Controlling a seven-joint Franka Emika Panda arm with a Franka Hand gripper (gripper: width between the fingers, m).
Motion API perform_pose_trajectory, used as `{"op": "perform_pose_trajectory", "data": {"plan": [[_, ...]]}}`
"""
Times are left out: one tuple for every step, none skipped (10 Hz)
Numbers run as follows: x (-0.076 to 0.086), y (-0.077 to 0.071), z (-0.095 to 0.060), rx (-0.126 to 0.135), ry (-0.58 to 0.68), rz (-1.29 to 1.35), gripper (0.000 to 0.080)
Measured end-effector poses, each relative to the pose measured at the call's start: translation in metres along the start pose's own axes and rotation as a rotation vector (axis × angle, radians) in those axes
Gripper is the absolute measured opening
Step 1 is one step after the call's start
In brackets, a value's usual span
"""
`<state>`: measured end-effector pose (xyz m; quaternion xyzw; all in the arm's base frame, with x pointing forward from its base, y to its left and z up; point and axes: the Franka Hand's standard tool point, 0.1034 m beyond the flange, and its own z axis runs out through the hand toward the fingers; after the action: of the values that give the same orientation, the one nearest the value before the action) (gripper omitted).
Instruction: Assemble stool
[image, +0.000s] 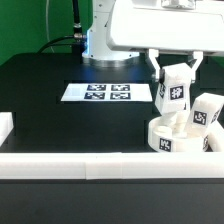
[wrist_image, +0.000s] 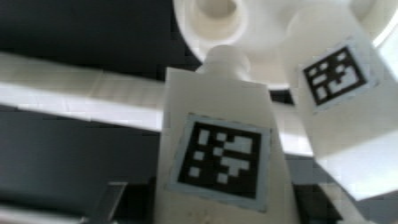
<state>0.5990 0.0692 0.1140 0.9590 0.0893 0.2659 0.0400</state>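
Note:
My gripper (image: 175, 84) is shut on a white blocky stool leg (image: 176, 100) and holds it upright over the round white seat (image: 163, 138) at the exterior view's right. The leg's lower end reaches the seat; I cannot tell whether it sits in a hole. A second tagged leg (image: 207, 114) stands on the seat's right side, leaning a little. In the wrist view the held leg (wrist_image: 222, 140) fills the middle between my dark fingers (wrist_image: 121, 200), with the seat (wrist_image: 222, 25) beyond it and the second leg (wrist_image: 338, 70) beside it. A third leg is not in view.
The marker board (image: 97, 92) lies flat on the black table to the left of the seat. A long white border rail (image: 100, 166) runs along the front edge, right against the seat, and another rail piece (image: 5, 126) sits at the left edge.

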Motion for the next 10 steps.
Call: {"op": "perform_pose_trajectory", "data": {"plan": [[-0.0072,-0.0023,0.0013,-0.009,0.055,-0.025,0.0325],[-0.0120,-0.0027,0.0027,-0.010,0.045,-0.053,0.0325],[-0.0098,-0.0014,0.0012,-0.013,0.061,-0.079,0.0325],[-0.0102,0.0010,0.0015,-0.016,0.059,-0.100,0.0325],[-0.0108,0.0007,0.0019,-0.016,0.057,-0.098,0.0325],[-0.0110,0.0006,0.0021,-0.016,0.056,-0.099,0.0325],[-0.0119,0.0014,0.0028,-0.017,0.055,-0.104,0.0325],[-0.0137,0.0027,0.0039,-0.019,0.051,-0.106,0.0325],[-0.0147,0.0016,0.0038,-0.018,0.049,-0.104,0.0325],[-0.0165,0.0012,0.0033,-0.018,0.046,-0.102,0.0325]]}}
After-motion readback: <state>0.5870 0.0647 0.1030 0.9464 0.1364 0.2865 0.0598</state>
